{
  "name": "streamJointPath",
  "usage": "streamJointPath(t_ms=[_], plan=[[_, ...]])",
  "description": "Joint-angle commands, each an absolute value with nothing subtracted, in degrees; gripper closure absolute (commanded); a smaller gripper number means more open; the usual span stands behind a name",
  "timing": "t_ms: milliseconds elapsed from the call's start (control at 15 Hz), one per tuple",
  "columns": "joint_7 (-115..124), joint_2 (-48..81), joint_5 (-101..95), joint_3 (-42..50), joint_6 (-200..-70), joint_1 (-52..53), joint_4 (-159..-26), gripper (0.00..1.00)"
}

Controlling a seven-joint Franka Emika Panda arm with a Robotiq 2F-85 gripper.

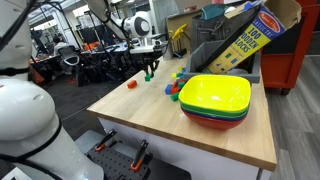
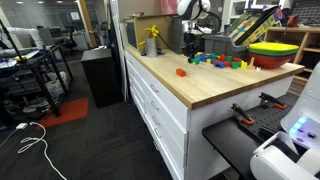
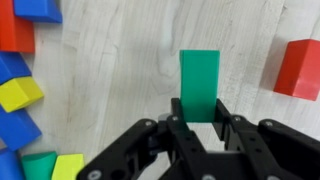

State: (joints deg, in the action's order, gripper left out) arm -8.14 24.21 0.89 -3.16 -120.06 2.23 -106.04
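Wrist view: tool (image 3: 200,118) enters from the bottom edge, its 2 black fingers (image 3: 176,124) closed against the sides of a green block (image 3: 200,80), pinching its near end. The rest of the block shows against the pale wood bench (image 3: 120,70).

Right of it, apart: 1 red block (image 3: 299,68). At the left edge is a loose cluster of blocks (image 3: 20,90) in blue, yellow, red and green, well clear of the green block.

In an exterior view, the tool (image 1: 150,66) hangs over the far end of the bench, the green block (image 1: 148,74) below it, near the surface; cannot tell if it touches. A lone red block (image 1: 131,85) lies nearby. A stack of bowls (image 1: 215,100), yellow on top, sits toward the near end, beside a block box (image 1: 245,40).
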Motion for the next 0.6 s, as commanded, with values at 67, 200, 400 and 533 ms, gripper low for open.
streamJointPath(t_ms=[67,200,400,533], plan=[[-3.2,20.6,2.2,-4.0,-120.1,3.4,-110.2,0.92],[-0.9,20.3,2.4,-4.3,-120.8,4.1,-111.2,0.92],[2.2,20.3,2.3,-4.4,-121.5,5.3,-112.0,0.92],[4.7,20.6,2.3,-4.4,-122.7,6.2,-112.3,0.92]])
